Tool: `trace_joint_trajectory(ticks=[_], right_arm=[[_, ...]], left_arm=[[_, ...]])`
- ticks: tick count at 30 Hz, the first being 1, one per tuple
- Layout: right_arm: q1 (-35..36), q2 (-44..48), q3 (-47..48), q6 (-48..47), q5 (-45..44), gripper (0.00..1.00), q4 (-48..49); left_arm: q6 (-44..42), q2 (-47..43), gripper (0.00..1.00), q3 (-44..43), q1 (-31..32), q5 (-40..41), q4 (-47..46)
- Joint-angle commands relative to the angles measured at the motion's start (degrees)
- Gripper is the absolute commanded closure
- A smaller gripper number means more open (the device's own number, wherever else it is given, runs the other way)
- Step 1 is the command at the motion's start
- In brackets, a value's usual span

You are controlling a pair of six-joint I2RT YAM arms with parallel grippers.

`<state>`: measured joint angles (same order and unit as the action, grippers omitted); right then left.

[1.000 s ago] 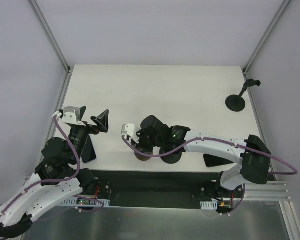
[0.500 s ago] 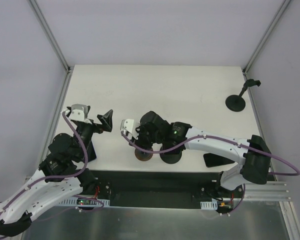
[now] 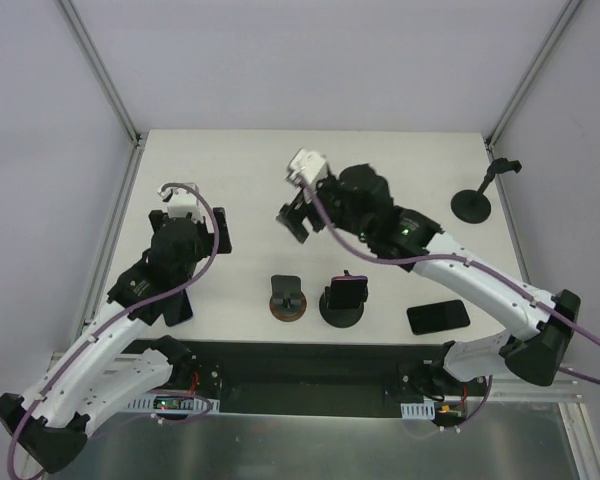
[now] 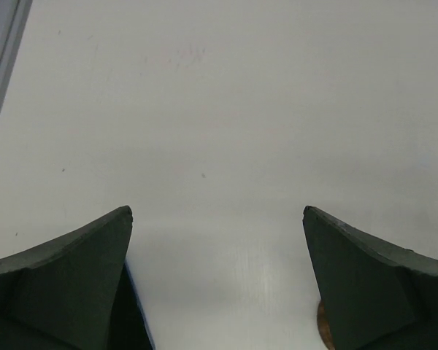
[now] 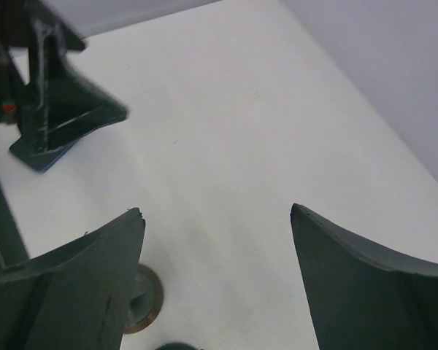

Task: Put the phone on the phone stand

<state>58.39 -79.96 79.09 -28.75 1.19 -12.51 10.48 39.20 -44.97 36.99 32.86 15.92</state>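
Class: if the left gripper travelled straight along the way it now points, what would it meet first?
Probably the bare white tabletop. The left wrist view shows nothing else ahead of the open left gripper, though depth is hard to judge.

White matte rectangular tabletop (image 3: pixel 380 170) enclosed on three sides by plain pale grey-lilac wall panels (image 3: pixel 310 60). Slanted aluminium frame posts (image 3: pixel 100 72) rise at both far corners. A black strip (image 3: pixel 310 362) and a brushed metal plate (image 3: pixel 310 445) border the near edge. Lighting even and diffuse.

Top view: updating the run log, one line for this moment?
left gripper open, empty | right gripper open, empty | phone flat on table
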Motion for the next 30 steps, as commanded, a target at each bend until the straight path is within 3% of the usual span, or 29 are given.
trace_joint_trajectory(ticks=[1, 4, 5, 7, 8, 12, 20, 21, 24, 30], right_arm=[[-8.45, 6.30, 0.29, 7.12, 2.14, 0.16, 8.72], [-14.08, 10.78, -9.24, 11.50, 8.37, 0.16, 15.29], [-16.36, 11.92, -12.26, 12.14, 10.65, 0.16, 17.94], [-17.78, 14.39, -17.88, 11.88, 14.71, 0.15, 20.86], [-19.00, 15.01, -19.05, 11.88, 14.98, 0.15, 20.86], [-21.65, 18.17, -23.18, 12.23, 18.57, 0.15, 21.82], [-23.58, 24.94, -28.64, 8.45, 22.36, 0.15, 21.83], [-23.85, 26.51, -29.60, 8.19, 22.36, 0.15, 22.09], [-24.73, 29.15, -30.66, 8.01, 22.63, 0.15, 22.88], [-25.43, 31.01, -32.59, 8.10, 22.98, 0.15, 24.90]], left_arm=[[12.19, 6.40, 0.01, -4.33, -11.55, -14.83, 17.79], [13.16, 13.34, 0.01, -7.05, -17.72, -21.59, 26.31], [12.73, 14.84, 0.01, -7.23, -22.79, -23.79, 27.40], [11.14, 16.87, 0.01, -6.10, -27.04, -28.35, 28.11], [11.14, 17.13, 0.01, -4.53, -31.50, -28.90, 27.59], [8.87, 23.09, 0.01, -2.67, -39.25, -28.99, 25.74], [3.50, 37.43, 0.01, -4.77, -49.55, -35.30, 24.24], [3.23, 39.79, 0.01, -5.04, -50.08, -37.76, 24.50], [3.85, 41.92, 0.01, -5.92, -50.87, -34.19, 25.30], [4.19, 45.42, 0.01, -6.71, -51.32, -34.96, 26.26]])
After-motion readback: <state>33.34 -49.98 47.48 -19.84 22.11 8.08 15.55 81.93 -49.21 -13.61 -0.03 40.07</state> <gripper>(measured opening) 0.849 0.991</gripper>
